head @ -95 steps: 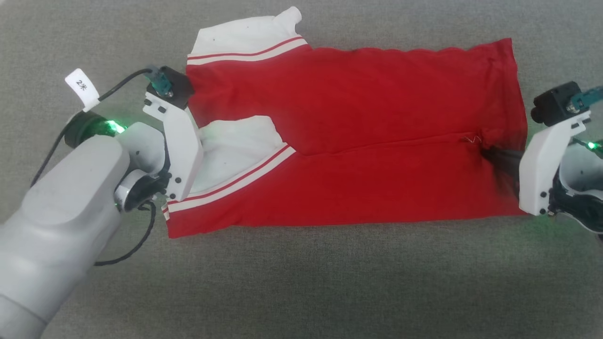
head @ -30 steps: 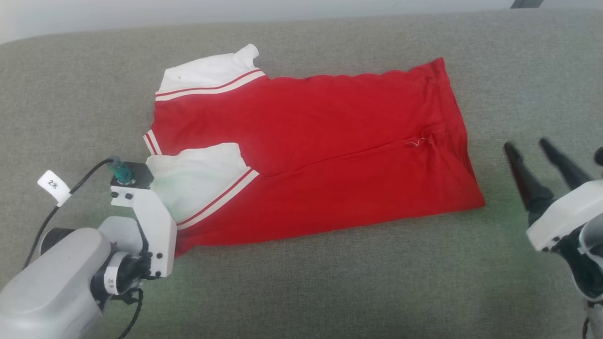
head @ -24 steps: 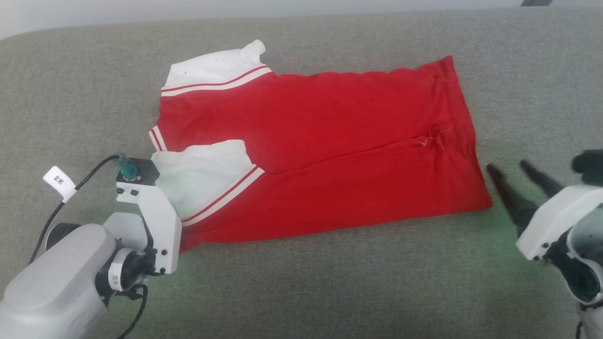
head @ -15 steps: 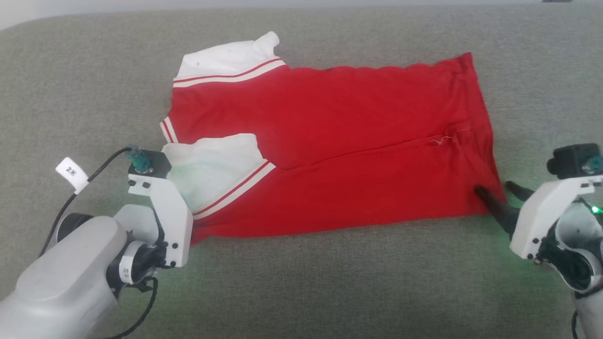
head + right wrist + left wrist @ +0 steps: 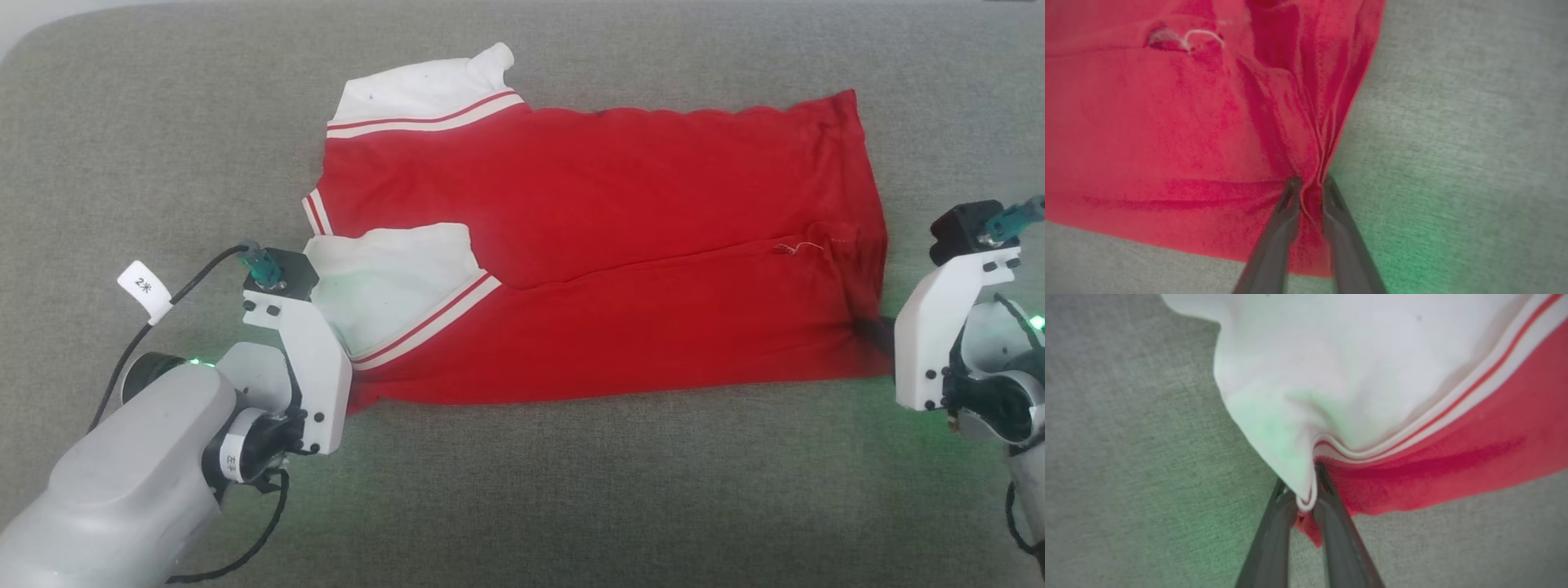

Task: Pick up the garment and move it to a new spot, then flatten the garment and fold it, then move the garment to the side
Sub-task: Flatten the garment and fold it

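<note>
Grey fabric surface under everything, green glow beside both wrists. Left hand clamped on the shirt at its near-left corner, where the white sleeve meets the striped trim. Right hand pinched shut on the bunched red hem, near-right corner. Shirt lies folded lengthwise mid-surface — sleeves left, hem right. Head view: fingers mostly hidden behind white wrist brackets. Far-left corner — pale strip, can't tell what.

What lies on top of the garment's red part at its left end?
A white sleeve lies folded onto the garment; the red cloth beneath it is covered.
</note>
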Robot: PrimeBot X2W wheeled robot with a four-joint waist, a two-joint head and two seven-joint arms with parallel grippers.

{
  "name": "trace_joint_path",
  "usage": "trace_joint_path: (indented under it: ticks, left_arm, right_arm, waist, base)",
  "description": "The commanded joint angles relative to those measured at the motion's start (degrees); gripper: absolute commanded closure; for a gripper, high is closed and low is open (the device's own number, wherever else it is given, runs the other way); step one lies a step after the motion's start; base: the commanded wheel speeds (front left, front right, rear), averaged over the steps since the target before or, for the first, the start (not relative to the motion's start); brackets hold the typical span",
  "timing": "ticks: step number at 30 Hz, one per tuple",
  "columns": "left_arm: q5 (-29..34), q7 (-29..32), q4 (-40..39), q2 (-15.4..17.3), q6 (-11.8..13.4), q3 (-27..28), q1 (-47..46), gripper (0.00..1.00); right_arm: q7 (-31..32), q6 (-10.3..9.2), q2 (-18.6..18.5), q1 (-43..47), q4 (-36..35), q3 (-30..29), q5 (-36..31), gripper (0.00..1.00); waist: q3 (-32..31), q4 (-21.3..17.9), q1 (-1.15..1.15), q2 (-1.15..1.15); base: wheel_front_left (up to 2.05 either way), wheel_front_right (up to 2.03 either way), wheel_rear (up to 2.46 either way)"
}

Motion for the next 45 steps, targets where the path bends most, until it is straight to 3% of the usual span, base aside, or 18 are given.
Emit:
trace_joint_path:
  ticks: [1,7,12,19,25,30,36,37,38,40,41,42,45]
  left_arm:
    - [-0.2,-0.3,2.0,-1.9,-0.4,-1.4,1.2,1.00]
    - [-1.4,1.4,0.4,0.0,-0.5,-0.8,1.1,1.00]
    - [-1.7,4.1,-4.8,3.5,1.2,0.0,1.5,1.00]
    - [-1.6,8.2,-15.9,8.8,6.6,-0.1,3.9,1.00]
    - [-2.1,10.5,-24.1,12.2,11.6,-0.8,7.9,1.00]
    - [-2.8,9.5,-25.6,12.2,13.0,-1.2,10.8,1.00]
    - [-4.2,8.1,-21.3,9.8,11.6,-1.3,12.3,1.00]
    - [-4.1,7.7,-20.3,9.4,11.4,-1.3,12.1,0.79]
    - [-4.1,7.6,-19.5,8.8,11.0,-1.5,11.9,0.59]
    - [-4.2,7.2,-18.1,8.0,10.4,-1.6,11.4,0.00]
    - [-4.0,7.1,-17.4,7.9,10.1,-1.5,11.0,0.00]
    - [-4.0,7.1,-17.1,7.8,10.0,-1.5,10.7,0.00]
    - [-3.8,6.7,-17.2,8.6,10.2,-0.4,9.5,0.00]
  right_arm:
    - [1.7,-0.05,1.3,2.6,2.1,1.6,0.4,1.00]
    - [3.5,-0.03,-0.4,3.4,-1.0,0.3,2.4,1.00]
    - [5.7,-0.06,-3.0,5.4,-6.2,-1.7,4.2,1.00]
    - [9.8,-0.06,-4.9,11.9,-15.8,-6.2,5.7,1.00]
    - [13.8,-0.06,-3.6,19.5,-23.3,-10.9,5.4,1.00]
    - [14.7,-0.06,-0.9,23.2,-25.8,-13.4,3.9,1.00]
    - [12.9,-0.06,1.9,22.3,-22.0,-11.8,2.7,1.00]
    - [12.4,-0.06,2.2,21.7,-20.9,-11.6,2.6,1.00]
    - [11.9,-0.06,2.4,21.2,-19.7,-11.2,2.2,0.86]
    - [11.2,-0.06,2.5,20.2,-17.6,-10.2,2.3,0.60]
    - [10.4,-0.06,2.4,19.6,-17.1,-9.7,2.2,0.54]
    - [10.0,-0.06,2.3,19.0,-16.5,-9.3,2.2,0.00]
    - [8.9,-0.08,1.6,18.2,-15.8,-8.5,2.8,0.00]
  waist:
    - [-0.1,0.2,0.00,-0.01]
    - [-1.0,0.4,0.00,-0.01]
    - [-2.2,0.5,0.00,-0.01]
    - [-3.3,0.7,0.00,-0.01]
    - [-3.4,0.6,0.00,-0.01]
    - [-3.1,0.4,0.00,-0.01]
    - [-2.6,-0.2,0.00,-0.01]
    - [-2.5,-0.2,0.00,-0.01]
    - [-2.5,-0.2,0.00,-0.01]
    - [-2.4,-0.2,0.00,-0.01]
    - [-2.5,-0.2,0.00,-0.01]
    - [-2.5,-0.2,0.00,-0.01]
    - [-2.8,-0.2,0.00,-0.01]
  base:
    - [0.00,0.00,0.00]
    - [0.00,0.00,0.00]
    - [0.00,0.00,0.00]
    - [0.00,0.00,0.00]
    - [0.00,0.00,0.00]
    - [0.00,0.00,0.00]
    - [0.00,0.00,0.00]
    - [0.00,0.00,0.00]
    - [0.00,0.00,0.00]
    - [0.00,0.00,0.00]
    - [0.00,0.00,0.00]
    - [0.00,0.00,0.00]
    - [0.00,0.00,0.00]
